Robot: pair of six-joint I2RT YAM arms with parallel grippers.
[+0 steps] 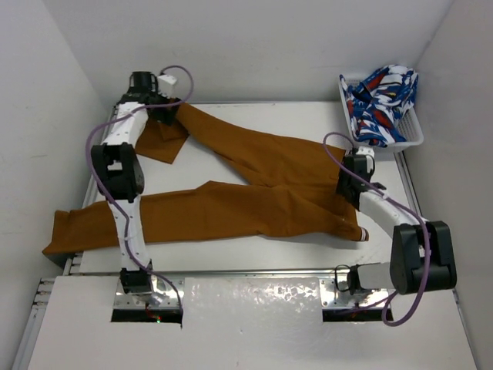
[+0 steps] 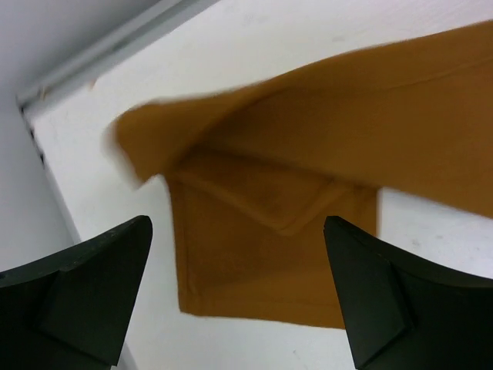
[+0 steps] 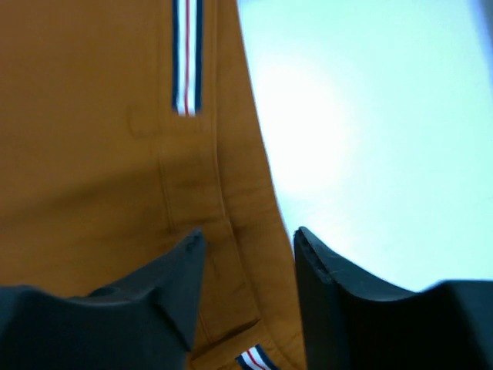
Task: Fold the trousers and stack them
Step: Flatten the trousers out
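The mustard-brown trousers (image 1: 254, 204) lie spread in a V on the white table. One leg runs to the far left edge. The other leg runs to the back left, its end doubled over. My left gripper (image 1: 163, 112) hovers above that doubled end (image 2: 269, 254), fingers wide open and empty (image 2: 236, 223). My right gripper (image 1: 352, 194) is low over the waistband at the right. Its jaws stand apart (image 3: 250, 233) astride the waistband's edge (image 3: 231, 193), where striped tape (image 3: 186, 54) shows. I see no fabric pinched between them.
A white basket (image 1: 412, 137) at the back right holds blue-white-red patterned clothes (image 1: 381, 96). The long leg's cuff (image 1: 58, 240) reaches the table's left edge. White walls close in on the left, back and right.
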